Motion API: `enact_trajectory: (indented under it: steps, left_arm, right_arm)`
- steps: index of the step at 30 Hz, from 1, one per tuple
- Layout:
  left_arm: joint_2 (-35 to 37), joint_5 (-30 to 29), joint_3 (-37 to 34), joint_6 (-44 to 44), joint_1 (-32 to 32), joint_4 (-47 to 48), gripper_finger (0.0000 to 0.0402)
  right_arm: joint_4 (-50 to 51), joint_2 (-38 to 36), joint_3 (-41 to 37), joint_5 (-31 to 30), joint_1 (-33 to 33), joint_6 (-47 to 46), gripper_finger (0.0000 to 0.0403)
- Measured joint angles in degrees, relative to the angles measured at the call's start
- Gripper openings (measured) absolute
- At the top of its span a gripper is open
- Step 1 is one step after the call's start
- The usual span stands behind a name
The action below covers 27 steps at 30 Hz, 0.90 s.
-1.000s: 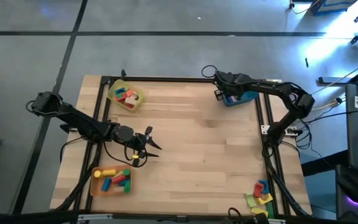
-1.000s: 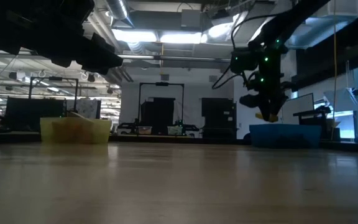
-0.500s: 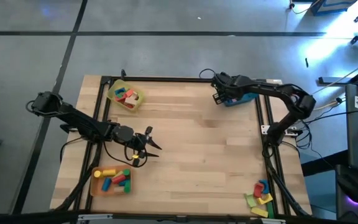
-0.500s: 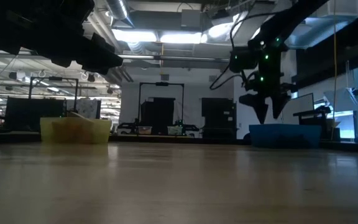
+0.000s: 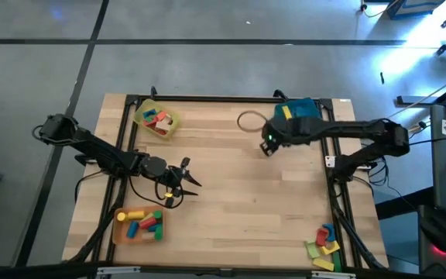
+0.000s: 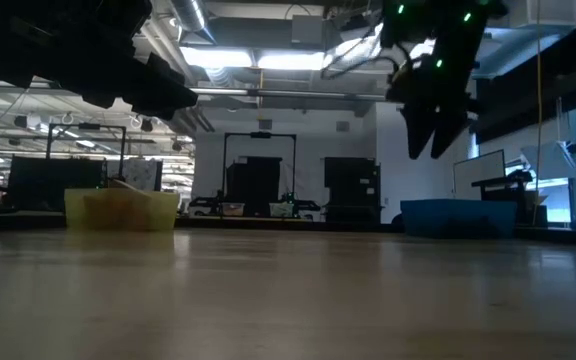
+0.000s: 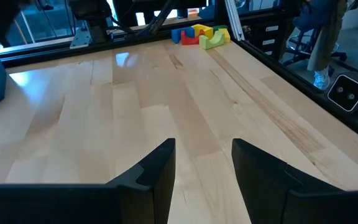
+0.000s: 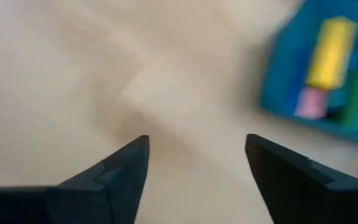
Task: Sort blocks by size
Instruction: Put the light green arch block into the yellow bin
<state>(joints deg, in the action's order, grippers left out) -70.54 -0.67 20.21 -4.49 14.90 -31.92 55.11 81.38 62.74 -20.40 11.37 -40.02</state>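
Bare tabletop (image 5: 238, 186) is crossed by the empty, spread right gripper (image 5: 266, 146); unsorted blocks (image 5: 324, 244) (near corner) could be knocked aside. Left gripper (image 5: 186, 180) hangs parted, empty.

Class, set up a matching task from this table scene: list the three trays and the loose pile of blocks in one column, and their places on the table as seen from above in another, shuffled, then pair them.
Things:
1. yellow tray
2. blue tray
3. orange tray
4. loose blocks

Places, in the overhead picture:
A. lower right corner
B. upper left corner
C. lower left corner
D. top edge, right of centre

Pairs: 1-B, 2-D, 3-C, 4-A
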Motion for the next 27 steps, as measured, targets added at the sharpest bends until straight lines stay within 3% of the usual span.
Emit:
enact_trajectory:
  steps: [9, 18, 27]
  left_arm:
    - [0.0, 0.0, 0.0, 0.01, 0.02, -0.13, 0.0143]
    - [0.0, 0.0, 0.0, 0.17, 0.0, -0.3, 0.0143]
    - [0.0, 0.0, 0.0, 0.22, 0.07, -0.56, 0.0143]
  right_arm:
    - [0.03, -0.56, 0.0, 11.19, -20.53, -9.96, 0.0266]
    - [-0.1, -0.54, -0.08, 12.33, -39.84, -25.74, 0.0266]
    - [-0.66, 1.57, -0.55, 15.65, -53.63, -35.85, 0.0266]
